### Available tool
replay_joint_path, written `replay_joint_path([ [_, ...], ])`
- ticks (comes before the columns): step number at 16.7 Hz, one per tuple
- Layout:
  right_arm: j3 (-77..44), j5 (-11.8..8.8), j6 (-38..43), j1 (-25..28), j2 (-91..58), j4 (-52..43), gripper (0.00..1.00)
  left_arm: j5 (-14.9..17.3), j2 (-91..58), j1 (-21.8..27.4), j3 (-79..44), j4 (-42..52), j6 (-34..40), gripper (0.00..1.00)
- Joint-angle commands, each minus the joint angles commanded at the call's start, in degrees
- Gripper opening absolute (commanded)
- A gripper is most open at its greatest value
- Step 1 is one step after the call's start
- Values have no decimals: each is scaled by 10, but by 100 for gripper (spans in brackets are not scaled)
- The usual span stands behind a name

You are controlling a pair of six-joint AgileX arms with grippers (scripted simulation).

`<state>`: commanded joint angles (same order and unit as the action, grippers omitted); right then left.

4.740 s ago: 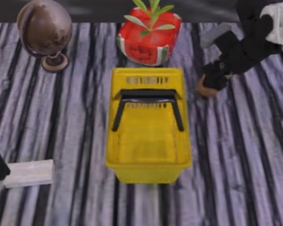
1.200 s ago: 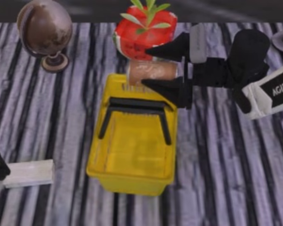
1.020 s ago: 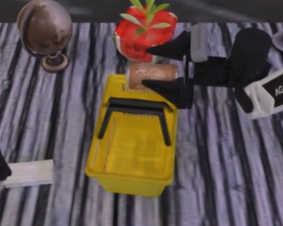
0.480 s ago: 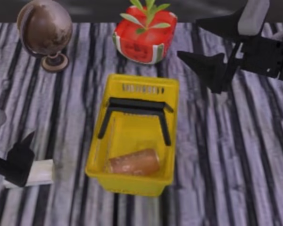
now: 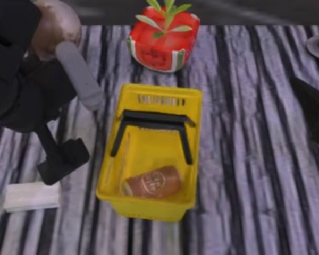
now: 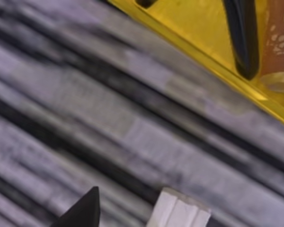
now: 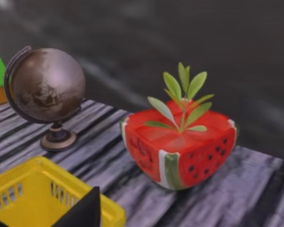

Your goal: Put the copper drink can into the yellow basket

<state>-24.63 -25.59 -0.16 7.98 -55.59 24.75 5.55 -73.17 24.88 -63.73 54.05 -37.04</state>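
The copper drink can lies on its side on the floor of the yellow basket, at its near end, pale emblem up. No gripper touches it. My left gripper hangs open and empty over the table just left of the basket; one dark fingertip shows in the left wrist view. My right gripper sits at the table's right edge, open and empty, one fingertip in its own view.
A red watermelon-patterned plant pot stands behind the basket. A brown globe at the back left is partly covered by my left arm. A white block lies at the front left.
The right gripper let the can fall into the basket and has drawn back to the right edge. The left arm has swung in from the front left toward the basket. The can rolled, emblem up.
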Motion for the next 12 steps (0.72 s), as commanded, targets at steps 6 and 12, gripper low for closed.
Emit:
replay_joint_path([
  [6, 155, 155, 2, -43, 326, -153, 100, -21, -294, 83, -281, 173, -127, 100],
  [12, 238, 245, 2, -71, 532, -238, 100, -49, -468, 132, -463, 254, -200, 100],
])
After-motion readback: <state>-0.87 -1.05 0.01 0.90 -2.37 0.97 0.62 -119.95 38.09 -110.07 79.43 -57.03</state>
